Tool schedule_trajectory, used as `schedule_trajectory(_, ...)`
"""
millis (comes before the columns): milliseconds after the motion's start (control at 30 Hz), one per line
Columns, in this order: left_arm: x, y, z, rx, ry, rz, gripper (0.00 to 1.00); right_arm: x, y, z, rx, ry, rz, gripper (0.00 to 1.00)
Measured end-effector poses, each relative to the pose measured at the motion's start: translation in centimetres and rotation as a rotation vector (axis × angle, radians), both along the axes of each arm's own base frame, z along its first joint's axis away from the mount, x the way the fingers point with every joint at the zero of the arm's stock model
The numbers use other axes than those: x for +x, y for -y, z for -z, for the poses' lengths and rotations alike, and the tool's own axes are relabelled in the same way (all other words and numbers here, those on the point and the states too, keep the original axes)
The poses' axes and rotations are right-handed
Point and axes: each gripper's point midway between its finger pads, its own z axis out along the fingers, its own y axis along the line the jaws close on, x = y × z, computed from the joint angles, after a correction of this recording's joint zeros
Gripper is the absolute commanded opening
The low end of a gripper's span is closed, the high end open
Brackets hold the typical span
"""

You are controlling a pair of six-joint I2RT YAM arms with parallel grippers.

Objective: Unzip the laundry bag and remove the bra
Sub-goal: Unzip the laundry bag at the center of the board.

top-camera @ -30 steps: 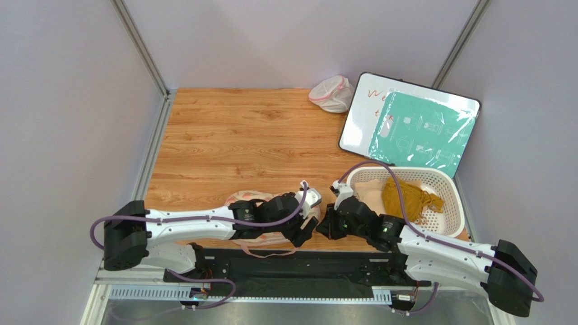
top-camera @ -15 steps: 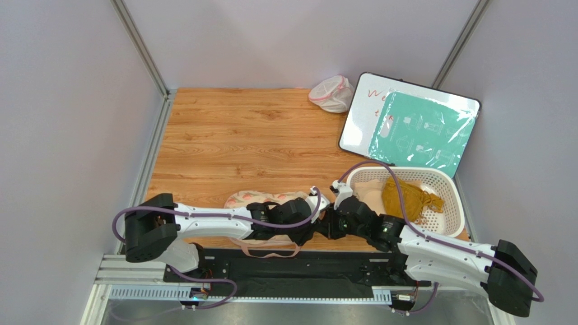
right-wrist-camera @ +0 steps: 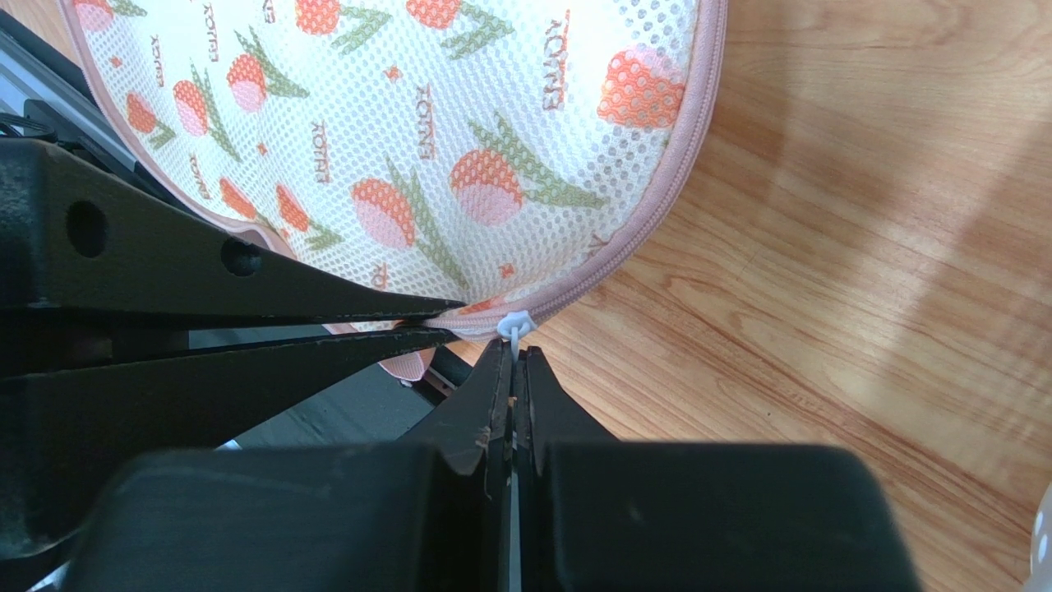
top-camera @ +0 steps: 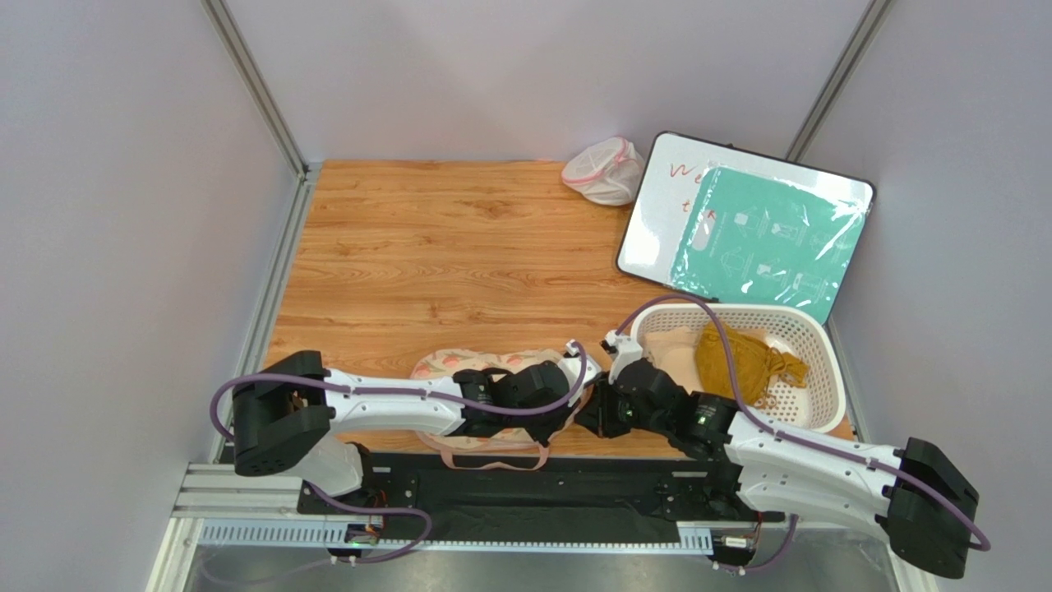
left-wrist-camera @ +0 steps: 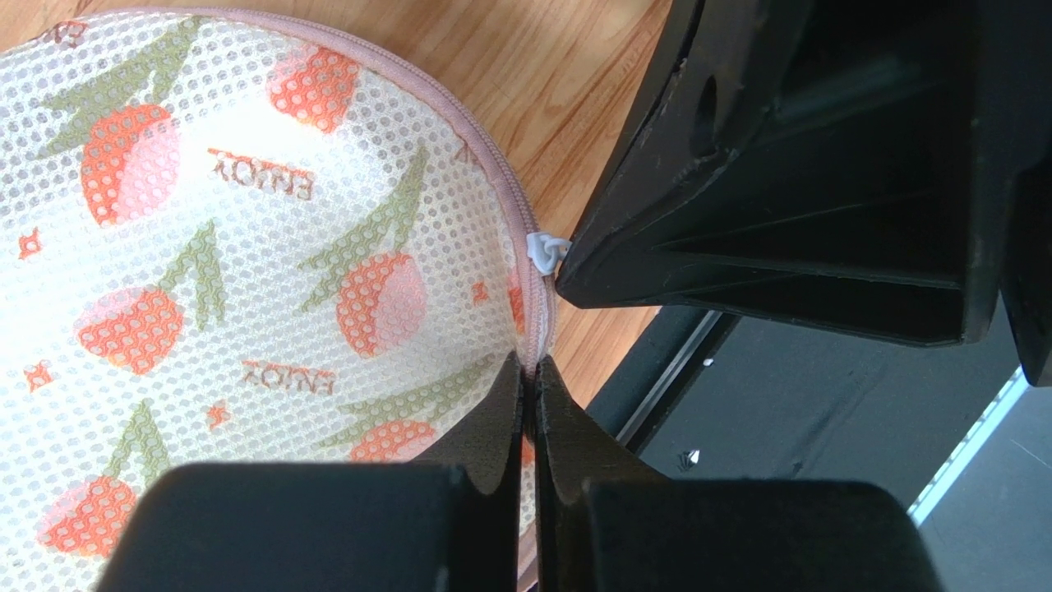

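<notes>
The laundry bag (top-camera: 447, 364), cream mesh with an orange-pink and green print and pink edging, lies flat at the table's near edge. My left gripper (left-wrist-camera: 531, 368) is shut on its pink zipper edge (left-wrist-camera: 534, 315), just below the white zipper pull (left-wrist-camera: 543, 247). My right gripper (right-wrist-camera: 513, 354) is shut on that zipper pull (right-wrist-camera: 514, 327) at the bag's rim (right-wrist-camera: 617, 253). From above, the left gripper (top-camera: 558, 413) and right gripper (top-camera: 590, 413) meet at the bag's right end. The bra is hidden; the bag looks closed.
A thin pinkish strap loop (top-camera: 494, 464) hangs over the near edge below the bag. A white basket (top-camera: 766, 312) holding a mustard cloth (top-camera: 741, 358) stands on the right. A whiteboard with a teal sheet (top-camera: 747, 228) and a small white mesh pouch (top-camera: 603, 170) lie at the back.
My left gripper lowered to the bag and its jaws closed on the pink edge beside the right gripper. The right gripper kept its hold on the pull.
</notes>
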Motion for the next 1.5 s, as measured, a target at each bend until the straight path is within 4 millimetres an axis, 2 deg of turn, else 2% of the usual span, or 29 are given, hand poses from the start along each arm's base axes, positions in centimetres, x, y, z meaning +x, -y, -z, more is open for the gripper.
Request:
schedule_trajectory(300,-0.3,-0.7,-0.4,-0.017,0.005,0.003,0.0,-0.1,0.2,0.0,-0.005,-0.003,0.001,0.0)
schedule_trajectory(800,-1.5,-4.1,-1.9,-0.074,0.024,0.007,0.0,0.3,0.5,0.0,-0.004,-0.002,0.02,0.0)
schedule_trajectory(1000,-1.5,-5.5,-2.3,-0.084,0.045,-0.011,0.0,0.5,0.5,-0.2,-0.002,-0.001,0.028,0.0)
schedule_trajectory(1267,-0.8,-6.6,-1.9,-0.06,0.076,-0.049,0.0,0.4,0.7,-0.5,0.001,0.001,0.028,0.0)
schedule_trajectory(1300,-0.8,-6.6,-1.9,-0.057,0.078,-0.051,0.17,0.4,0.7,-0.6,0.002,0.001,0.027,0.0)
schedule_trajectory(1367,-0.8,-6.7,-1.8,-0.057,0.079,-0.052,0.42,0.3,0.7,-0.6,0.005,-0.001,0.024,0.0)
schedule_trajectory(1400,-0.8,-6.7,-1.8,-0.055,0.077,-0.054,0.61,0.3,0.7,-0.6,0.004,-0.001,0.022,0.0)
schedule_trajectory(1500,-1.0,-7.2,-1.2,-0.019,0.068,-0.049,0.76,0.4,0.9,-0.4,-0.005,-0.007,0.028,0.0)
